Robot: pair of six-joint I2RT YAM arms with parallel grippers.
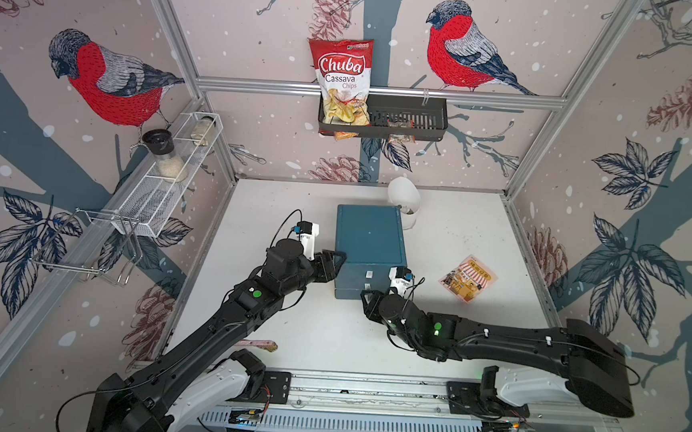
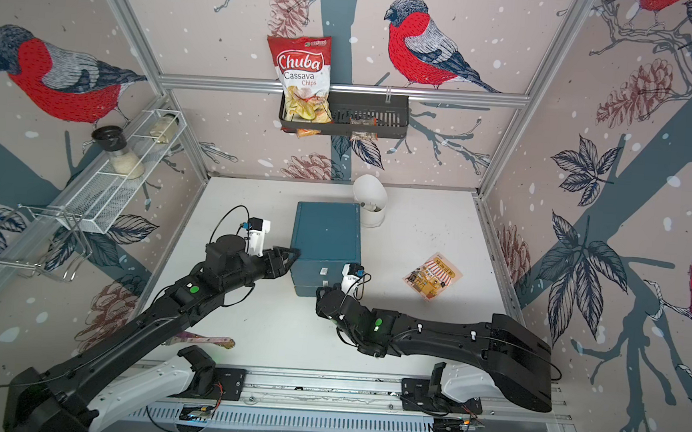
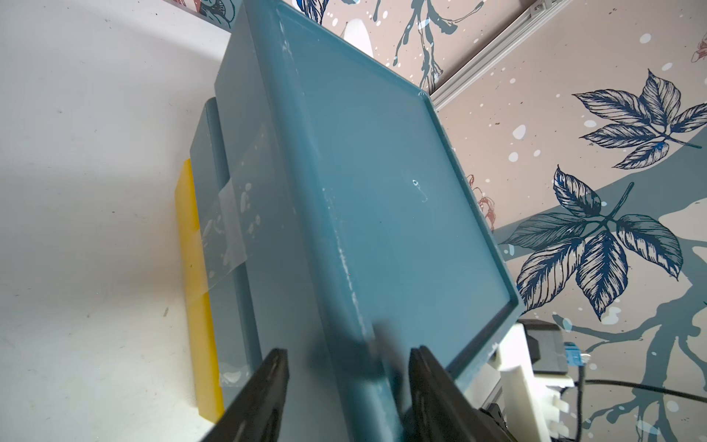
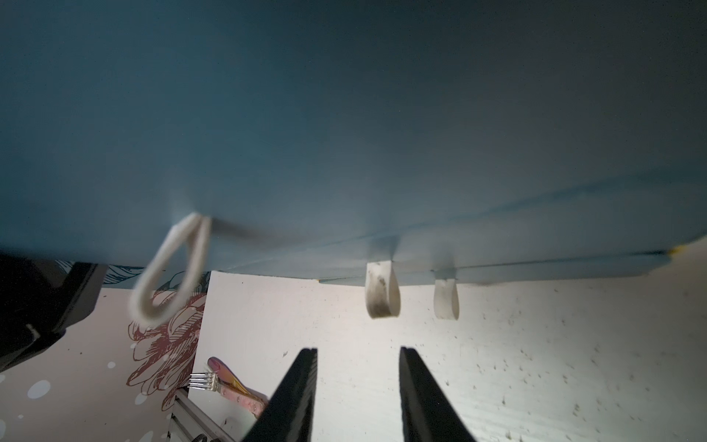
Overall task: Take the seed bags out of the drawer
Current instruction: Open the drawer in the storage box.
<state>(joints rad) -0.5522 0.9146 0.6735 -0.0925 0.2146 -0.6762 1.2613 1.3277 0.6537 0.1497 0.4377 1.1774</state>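
A teal drawer unit stands mid-table, with white loop pulls on its drawer fronts. One orange-yellow seed bag lies flat on the table to its right. No other seed bags show. My left gripper is at the unit's front left top corner, jaws apart astride the top edge. My right gripper hovers just in front of the drawer fronts, open with only bare table between its fingers. A further pull looks blurred.
A pink-handled fork lies near the table's front left. A white egg-shaped object stands behind the unit. A black wall basket holds the Chuba chips bag. A wire shelf with jars hangs on the left wall.
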